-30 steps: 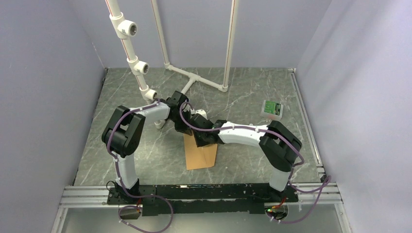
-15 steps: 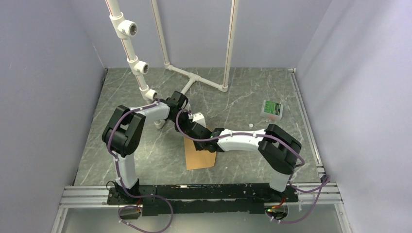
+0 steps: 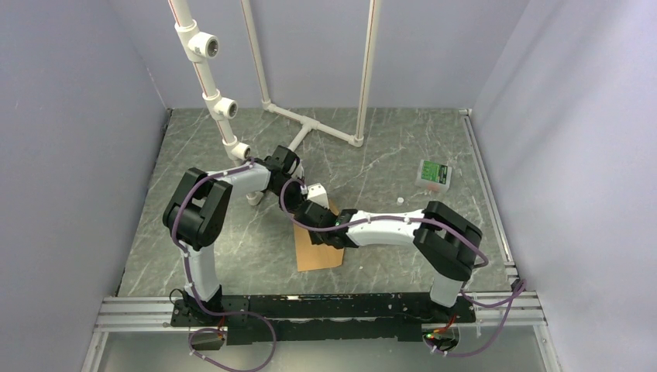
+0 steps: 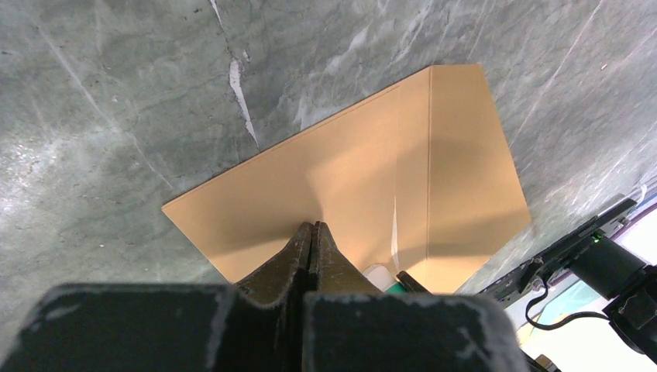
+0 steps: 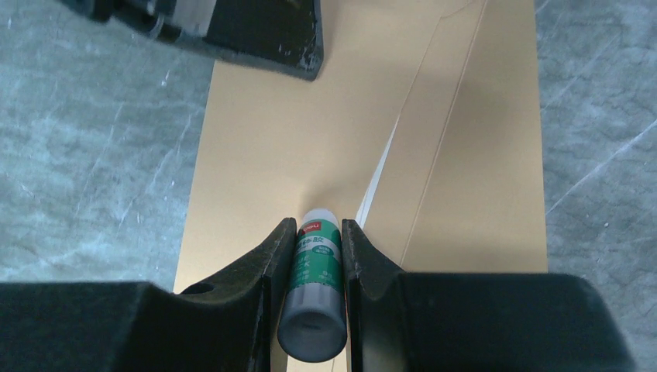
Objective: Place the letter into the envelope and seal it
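1. Left wrist view: the left end effector is fully closed, fingers flush together with nothing between them. Its tips are down on the envelope, apparently pinning it to the surface. The envelope lies flat. A fold line runs near its right side, and the tapered flap beyond it looks open and flat. The white-and-green tip of a glue stick shows just right of the fingers.
2. Right wrist view: the right end effector is closed down to the width of the glue stick's barrel and clamps it. The stick's tip points at the envelope's middle; cannot tell whether it touches or sits just above. A thin pale sliver runs along the seam just right of the tip. It may be the letter's edge; cannot tell. The left end effector sits at the far left, on the envelope.
3. Top external view: the envelope is mid-surface, between the arms. Its near half is visible and its far end is under both end effectors. The letter is not seen loose anywhere, so it is judged to be already inside. A green-and-white packet lies far right, well apart.
4. Step, judged: gluing for the seal, with the left arm as hold-down.
5. Next move calls for the stick to make contact and run along the flap strip while the left keeps the pin. Then the flap has to be folded over and pressed.
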Action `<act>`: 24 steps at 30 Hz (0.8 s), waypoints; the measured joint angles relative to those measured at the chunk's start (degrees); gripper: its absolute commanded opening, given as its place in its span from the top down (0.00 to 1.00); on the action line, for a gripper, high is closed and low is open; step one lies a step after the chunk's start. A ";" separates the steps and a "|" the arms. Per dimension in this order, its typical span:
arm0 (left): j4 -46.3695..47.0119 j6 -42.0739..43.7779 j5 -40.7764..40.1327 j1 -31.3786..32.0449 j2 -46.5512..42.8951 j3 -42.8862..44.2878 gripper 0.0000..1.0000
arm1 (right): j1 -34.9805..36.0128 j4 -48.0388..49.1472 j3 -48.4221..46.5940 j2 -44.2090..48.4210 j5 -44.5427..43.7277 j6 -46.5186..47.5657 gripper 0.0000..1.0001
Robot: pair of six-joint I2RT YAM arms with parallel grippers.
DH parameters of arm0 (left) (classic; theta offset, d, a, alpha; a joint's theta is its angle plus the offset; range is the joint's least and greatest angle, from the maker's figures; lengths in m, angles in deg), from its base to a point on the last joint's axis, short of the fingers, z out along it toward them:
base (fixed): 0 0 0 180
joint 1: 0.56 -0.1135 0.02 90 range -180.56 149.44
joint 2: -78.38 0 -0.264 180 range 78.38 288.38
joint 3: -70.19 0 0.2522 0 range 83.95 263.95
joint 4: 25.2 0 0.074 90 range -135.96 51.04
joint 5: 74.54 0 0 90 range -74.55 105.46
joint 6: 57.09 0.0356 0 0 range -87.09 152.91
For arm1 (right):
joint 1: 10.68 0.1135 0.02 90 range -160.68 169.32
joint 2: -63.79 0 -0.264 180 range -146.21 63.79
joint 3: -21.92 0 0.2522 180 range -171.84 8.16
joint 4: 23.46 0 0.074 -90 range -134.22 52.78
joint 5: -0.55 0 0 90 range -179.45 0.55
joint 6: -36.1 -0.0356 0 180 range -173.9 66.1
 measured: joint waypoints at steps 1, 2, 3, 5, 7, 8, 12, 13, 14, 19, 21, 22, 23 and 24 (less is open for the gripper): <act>0.09 0.00 0.09 -0.04 0.00 -0.07 0.97 | -0.11 -0.26 -0.50 -0.39 -0.28 -0.04 1.00; 0.11 -0.02 0.15 -0.07 0.00 -0.11 0.97 | -0.33 -0.37 -1.03 -0.85 -0.52 -0.11 1.00; 0.15 -0.02 0.22 -0.09 0.00 -0.15 0.98 | -0.61 -0.39 -1.42 -1.20 -0.76 -0.20 1.00; 0.28 -0.02 0.39 -0.15 0.00 -0.22 0.98 | -1.42 -0.15 -2.21 -1.95 -1.36 -0.15 1.00; 0.35 -0.02 0.52 -0.20 0.00 -0.28 0.98 | -2.29 0.15 -2.71 -2.49 -1.79 0.26 1.00; 0.35 -0.02 0.52 -0.20 0.00 -0.28 0.98 | -2.56 0.09 -3.06 -2.82 -2.03 0.48 1.00; 0.37 0.00 0.61 -0.20 0.00 -0.31 0.97 | -2.97 0.13 -4.83 -4.33 -3.08 1.53 1.00; 0.35 0.00 0.63 -0.20 0.00 -0.31 0.98 | -2.97 0.17 -4.83 -4.35 -2.99 1.75 1.00; 0.35 0.00 0.63 -0.20 0.00 -0.31 0.97 | -2.97 0.26 -4.81 -4.33 -2.89 1.99 1.00; 0.42 -0.02 0.72 -0.20 0.00 -0.33 0.98 | -2.97 1.51 -2.29 -2.43 -0.68 1.88 1.00; 0.50 0.00 0.87 -0.22 0.00 -0.39 0.98 | -2.95 1.42 -0.61 -0.83 0.81 1.62 1.00; 0.50 0.00 0.92 -0.24 0.00 -0.39 0.98 | -2.84 1.36 0.02 -0.17 1.53 1.57 1.00; 0.50 0.00 1.01 -0.26 0.02 -0.39 0.98 | -2.69 1.31 0.63 0.39 2.27 1.62 1.00; 0.50 0.00 1.05 -0.26 0.07 -0.39 0.97 | -2.45 1.38 1.33 1.05 3.06 1.70 1.00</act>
